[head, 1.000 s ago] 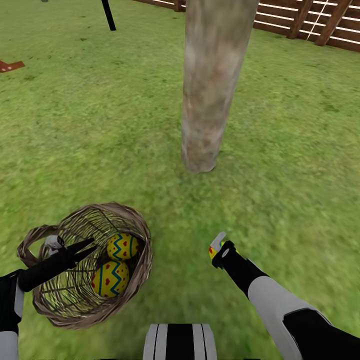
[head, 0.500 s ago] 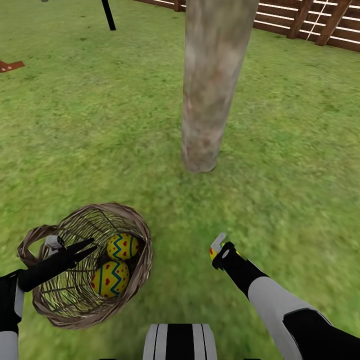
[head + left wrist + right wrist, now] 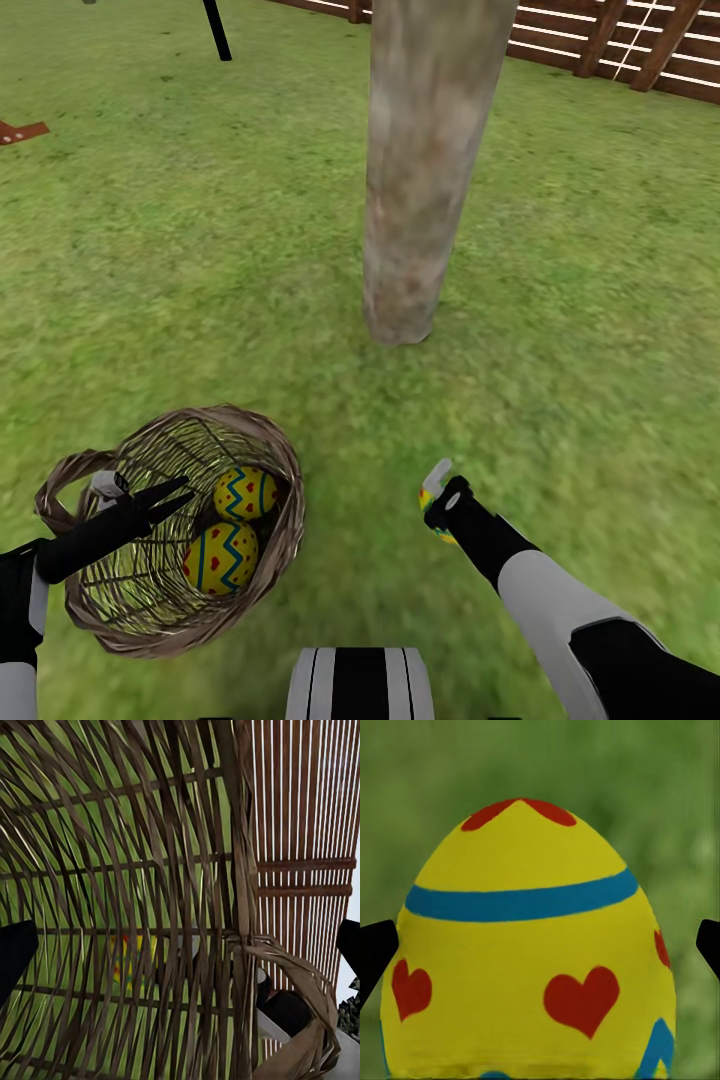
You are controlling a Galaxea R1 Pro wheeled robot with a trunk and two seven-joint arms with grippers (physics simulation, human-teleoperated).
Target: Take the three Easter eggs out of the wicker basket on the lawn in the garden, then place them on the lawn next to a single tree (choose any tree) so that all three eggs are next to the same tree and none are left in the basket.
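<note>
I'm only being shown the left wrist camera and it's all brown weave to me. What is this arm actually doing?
Observer: The left gripper sits inside the wicker basket, which rests on the lawn.
Operator: Anything left in there?
Observer: Two eggs lie in it, beside the gripper.
Operator: Where's the third?
Observer: The right gripper is open around it; the third egg shows red hearts and a blue band.
Operator: Near a tree?
Observer: Yes, the tree stands just ahead.

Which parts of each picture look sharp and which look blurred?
Head view: tree and wicker basket fairly crisp, lawn smeared toward the right edge. Right wrist view: egg sharp, grass behind it soft. Left wrist view: weave sharp, egg behind it hazy.
</note>
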